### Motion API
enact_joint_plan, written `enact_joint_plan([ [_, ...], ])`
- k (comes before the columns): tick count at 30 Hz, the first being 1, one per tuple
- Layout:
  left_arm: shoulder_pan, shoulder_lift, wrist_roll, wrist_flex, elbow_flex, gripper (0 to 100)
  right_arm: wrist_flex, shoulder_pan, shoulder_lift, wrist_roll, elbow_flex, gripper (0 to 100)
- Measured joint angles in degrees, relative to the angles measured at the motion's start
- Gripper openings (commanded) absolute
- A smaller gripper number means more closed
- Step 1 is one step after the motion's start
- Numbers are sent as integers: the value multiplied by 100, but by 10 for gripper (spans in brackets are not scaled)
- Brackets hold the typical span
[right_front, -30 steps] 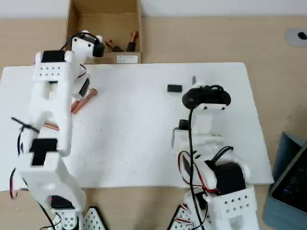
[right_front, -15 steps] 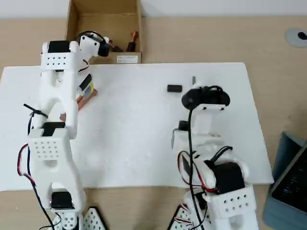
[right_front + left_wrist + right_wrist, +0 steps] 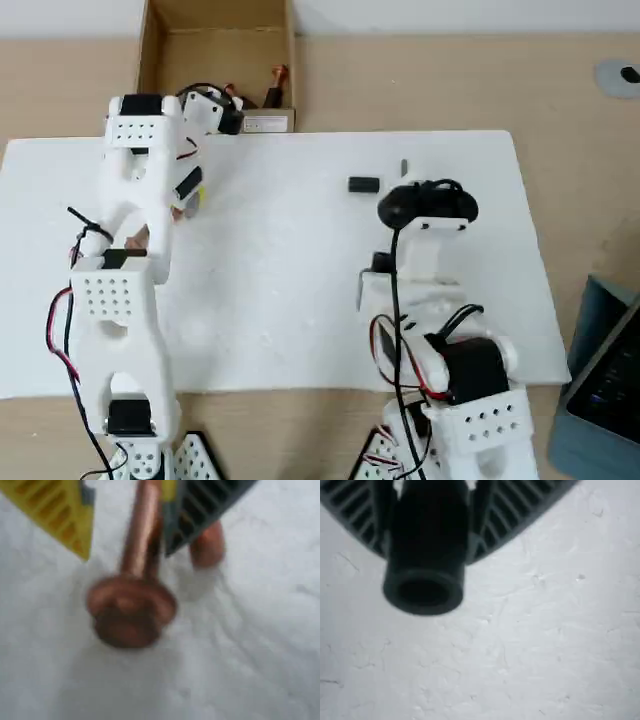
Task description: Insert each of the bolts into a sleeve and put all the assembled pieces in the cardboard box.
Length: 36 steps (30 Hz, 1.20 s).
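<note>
Left arm has swung in from the mat's left edge. Left claw (image 3: pixel 127 552) is now down over a copper bolt (image 3: pixel 131 611) lying on the white mat (image 3: pixel 280 300), near the cardboard box (image 3: pixel 150 50). Its jaws are spread either side of the shaft with a gap on the yellow side, so no pinch yet. Spare sleeve (image 3: pixel 364 184) lies mid-mat. Right claw (image 3: pixel 427 550) hasn't moved and is clamped on a black sleeve (image 3: pixel 424 587), bore exposed. Looks like bolt pick is next, then insertion.

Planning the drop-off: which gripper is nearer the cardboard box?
Left. The left gripper sits just short of the cardboard box; the right gripper is out on the white mat, much farther off.
</note>
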Motion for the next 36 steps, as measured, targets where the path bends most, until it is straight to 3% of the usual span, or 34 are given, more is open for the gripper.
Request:
enact_joint_plan([
  [6, 9, 193, -9, -141, -53, 105, 0, 0, 0, 0, 0, 9],
  [11, 35, 299, -18, -158, -97, 0, 0, 0, 0, 0, 0, 9],
  [19, 79, 308, 0, -132, -123, 3, 0, 0, 0, 0, 0, 9],
  [24, 53, 360, 18, 440, -826, 3, 0, 0, 0, 0, -18, 9],
  [29, 62, 237, 642, 774, -1653, 3, 132, 0, 0, 202, -237, 9],
  [36, 202, -1231, 1336, 818, -1415, 3, 237, 0, -791, 721, -492, 9],
])
